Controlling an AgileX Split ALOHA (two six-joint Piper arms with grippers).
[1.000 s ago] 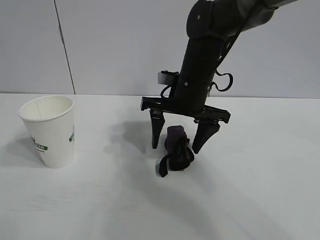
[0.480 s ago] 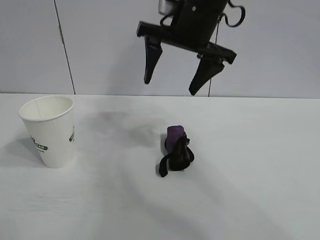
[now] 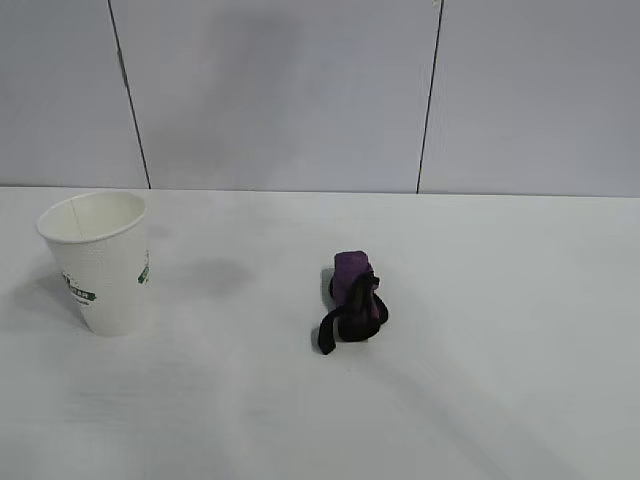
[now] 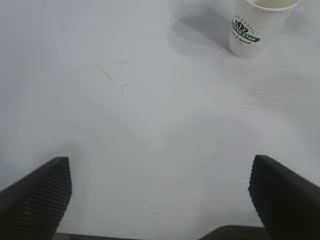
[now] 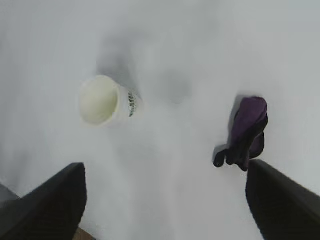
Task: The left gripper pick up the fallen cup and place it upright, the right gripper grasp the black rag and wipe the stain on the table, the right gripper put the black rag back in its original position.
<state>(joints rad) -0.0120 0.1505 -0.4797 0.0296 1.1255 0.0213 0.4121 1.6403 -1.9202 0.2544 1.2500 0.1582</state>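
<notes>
Left gripper [image 4: 160, 200]: I see it spread, empty; cup [image 4: 256, 25] upright, well ahead.
Right gripper [image 5: 165, 200]: I see it spread, empty, high above rag [image 5: 246, 132].

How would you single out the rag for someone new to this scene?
On the white table, look right of the upright paper cup, apart from it. The rag is the small crumpled black-and-purple bundle lying there, the only dark, soft thing on the surface.
</notes>
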